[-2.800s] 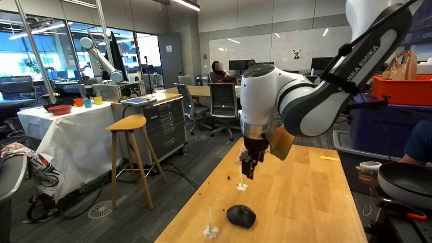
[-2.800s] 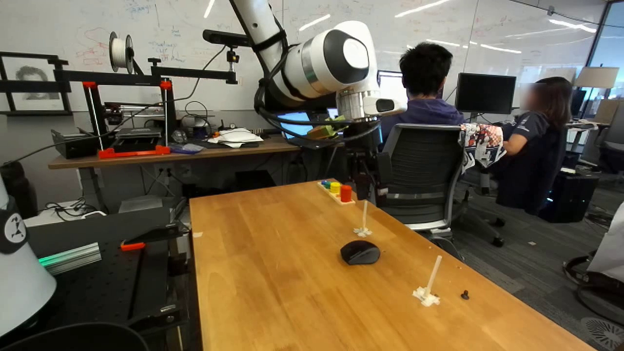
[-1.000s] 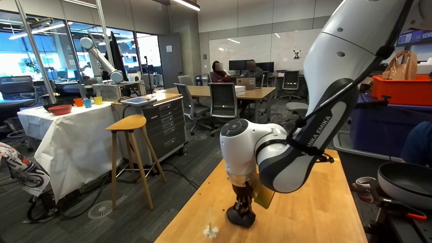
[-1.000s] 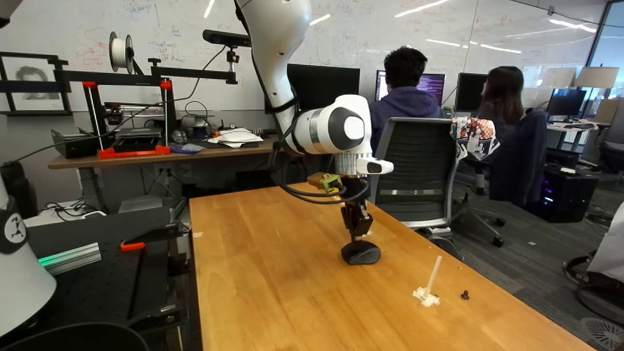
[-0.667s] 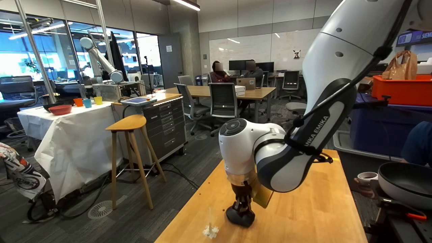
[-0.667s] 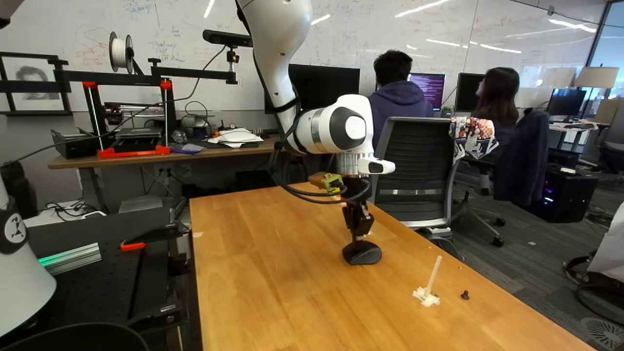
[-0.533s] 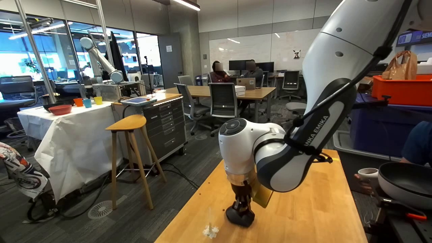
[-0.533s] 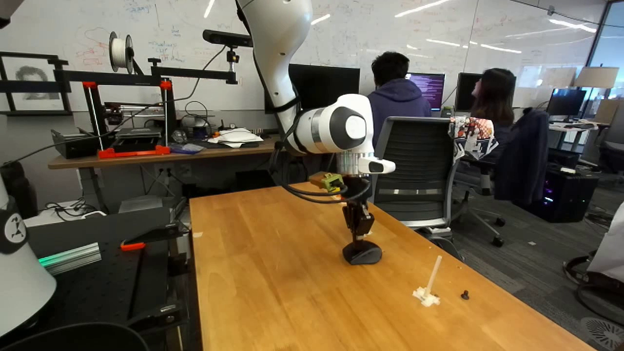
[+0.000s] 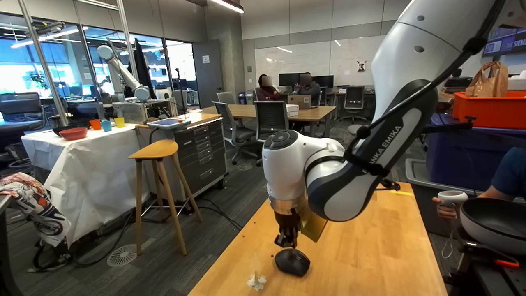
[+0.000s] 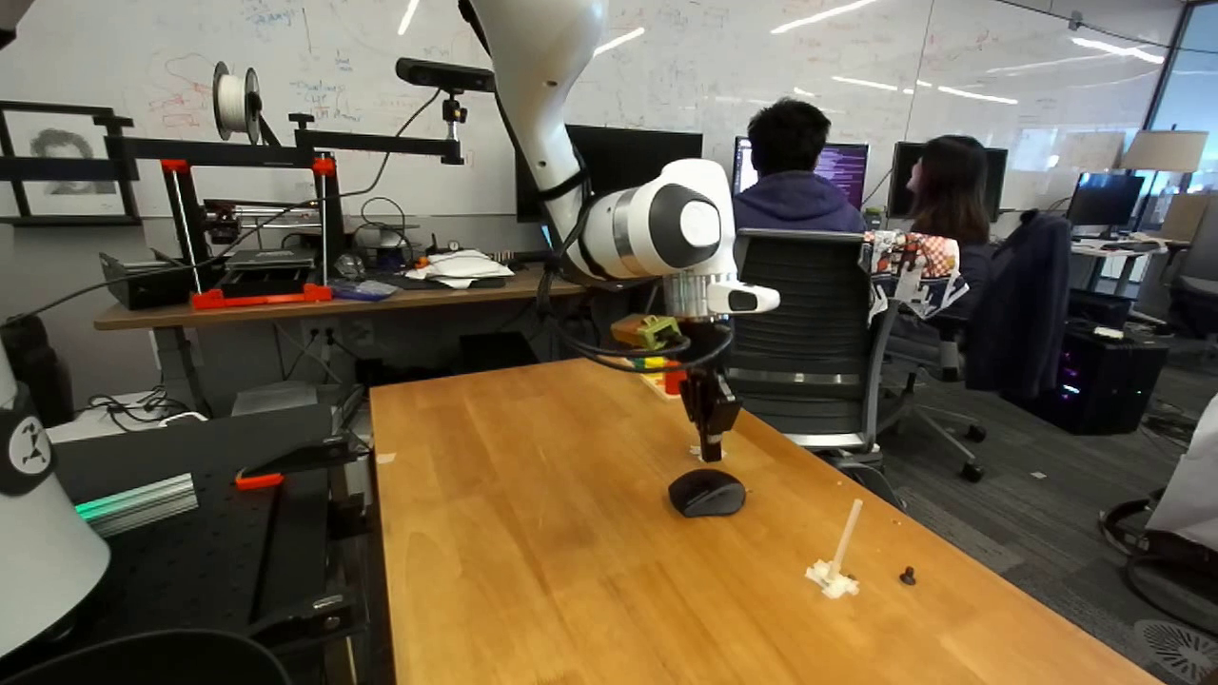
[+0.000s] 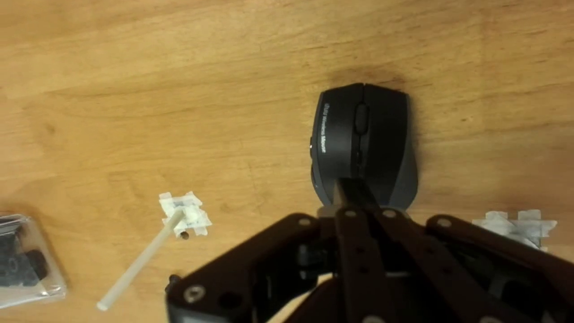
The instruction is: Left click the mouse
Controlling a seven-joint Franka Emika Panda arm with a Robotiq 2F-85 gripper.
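Note:
The mouse (image 11: 337,130) is black and domed, lying on the wooden table with its two buttons and scroll wheel facing up in the wrist view. It also shows in both exterior views, as the dark mouse (image 9: 292,263) and the same mouse (image 10: 707,493). My gripper (image 10: 711,455) points down just above it, with a small gap under the tips. From the wrist, the gripper (image 11: 356,190) has its fingers pressed together, nothing between them, and covers the rear of the mouse. The left button is in plain sight there.
A pale stick (image 11: 143,260) is taped upright to the table, with a small dark bit (image 11: 172,281) near it. A clear package (image 11: 31,264) lies at the wrist view's lower left. More tape (image 11: 531,224) sits to the right. A toy with a red block (image 10: 674,382) stands behind the gripper.
The gripper came down onto the mouse from farther away and touched it through the half-second-old frames. Now it has risen off the mouse, which stays in nearly the same place.

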